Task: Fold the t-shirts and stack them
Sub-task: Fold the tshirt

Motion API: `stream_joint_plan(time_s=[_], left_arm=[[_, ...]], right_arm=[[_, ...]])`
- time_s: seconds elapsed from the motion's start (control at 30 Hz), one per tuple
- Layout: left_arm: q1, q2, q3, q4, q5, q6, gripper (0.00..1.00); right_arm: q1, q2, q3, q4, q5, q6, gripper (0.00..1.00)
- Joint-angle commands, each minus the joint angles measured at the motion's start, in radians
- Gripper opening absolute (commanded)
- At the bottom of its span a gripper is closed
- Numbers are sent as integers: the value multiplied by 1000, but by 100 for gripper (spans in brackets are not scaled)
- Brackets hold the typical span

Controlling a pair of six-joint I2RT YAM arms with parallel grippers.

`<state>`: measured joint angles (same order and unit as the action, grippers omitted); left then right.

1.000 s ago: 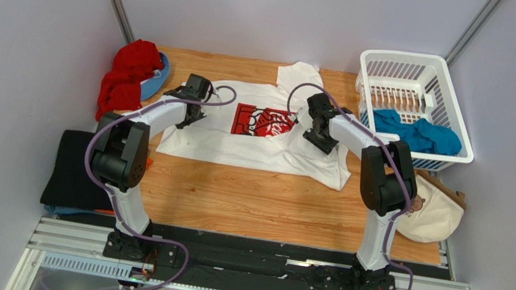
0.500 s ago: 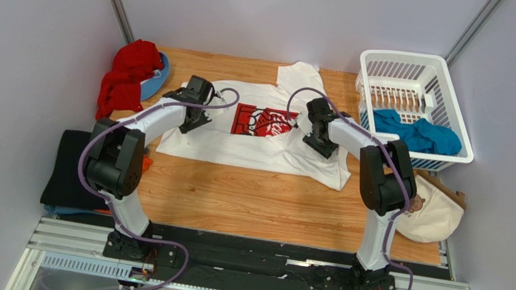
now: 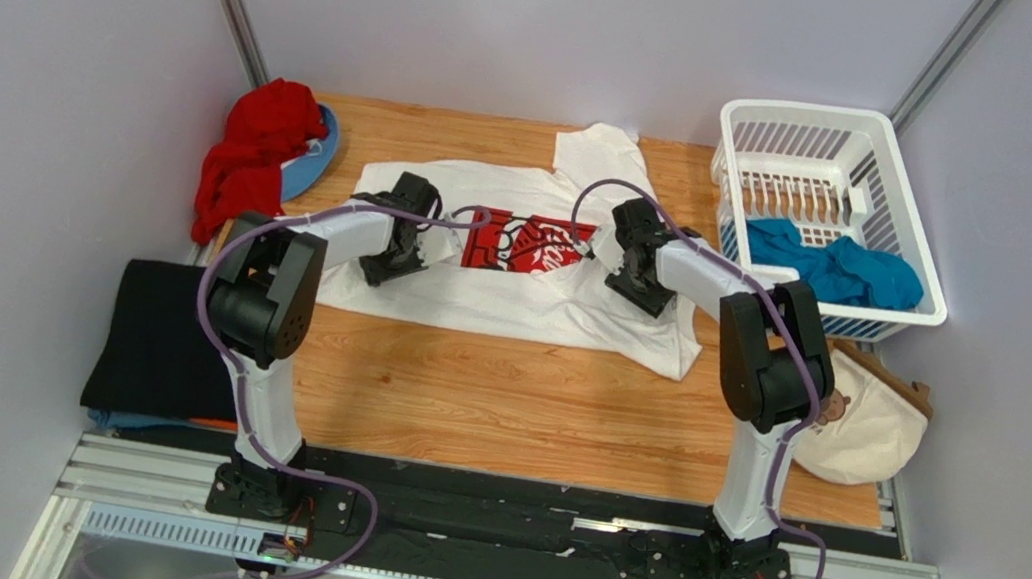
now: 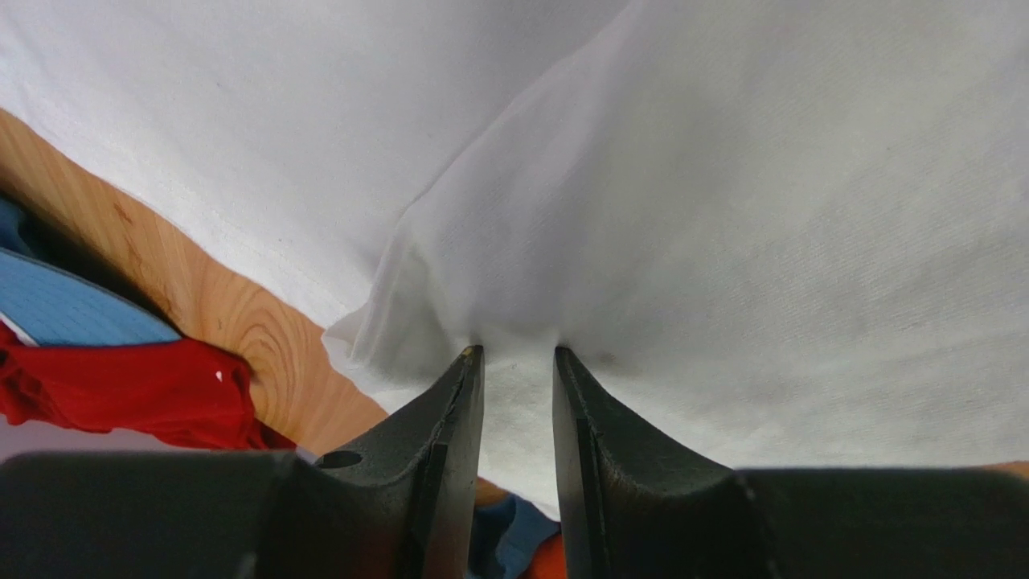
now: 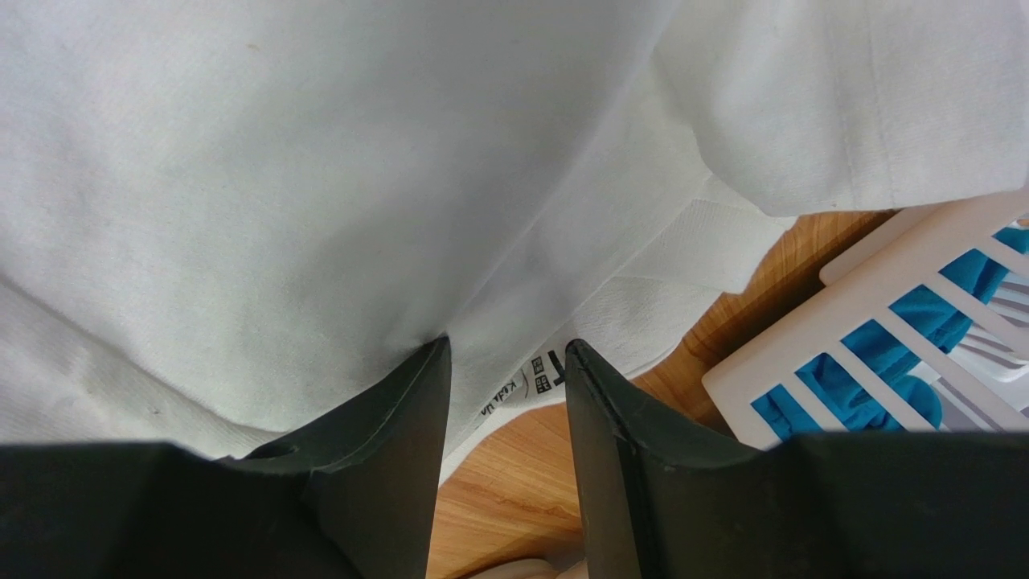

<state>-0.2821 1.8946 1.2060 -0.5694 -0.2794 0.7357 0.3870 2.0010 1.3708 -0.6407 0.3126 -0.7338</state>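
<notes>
The white t-shirt (image 3: pixel 475 299) with a red square print (image 3: pixel 532 244) lies spread in the middle of the wooden table. My left gripper (image 3: pixel 420 243) rests on its left side. In the left wrist view its tips (image 4: pixel 517 350) press on a flap of white cloth (image 4: pixel 725 181) with a narrow gap between them. My right gripper (image 3: pixel 617 262) rests on the shirt's right side. Its tips (image 5: pixel 505 341) stand apart over white cloth (image 5: pixel 242 145), with a label showing between them. A teal t-shirt (image 3: pixel 829 266) lies in the basket. A black t-shirt (image 3: pixel 150 344) lies folded at the left edge.
A white basket (image 3: pixel 842 121) stands at the back right, and its slats (image 5: pixel 870 314) show in the right wrist view. Red clothing (image 3: pixel 261 148) is heaped on a blue thing (image 3: pixel 317 156) at the back left. A cream bag (image 3: pixel 875 424) lies at the right.
My left gripper has moved right and toward the near side, further onto the shirt's left part. The right gripper has hardly moved.
</notes>
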Motion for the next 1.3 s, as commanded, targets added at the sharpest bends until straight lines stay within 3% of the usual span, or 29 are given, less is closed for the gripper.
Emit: stream_joint_plan(time_s=[0.0,1.27], left_arm=[[1,20,0,-15,5,36,34],[-190,-209,-385,-49,-67,-197,27]], right_arm=[[-13,-10,-76,-2,2,-30,45],[76,-355,-466,-83,-122,24,50]])
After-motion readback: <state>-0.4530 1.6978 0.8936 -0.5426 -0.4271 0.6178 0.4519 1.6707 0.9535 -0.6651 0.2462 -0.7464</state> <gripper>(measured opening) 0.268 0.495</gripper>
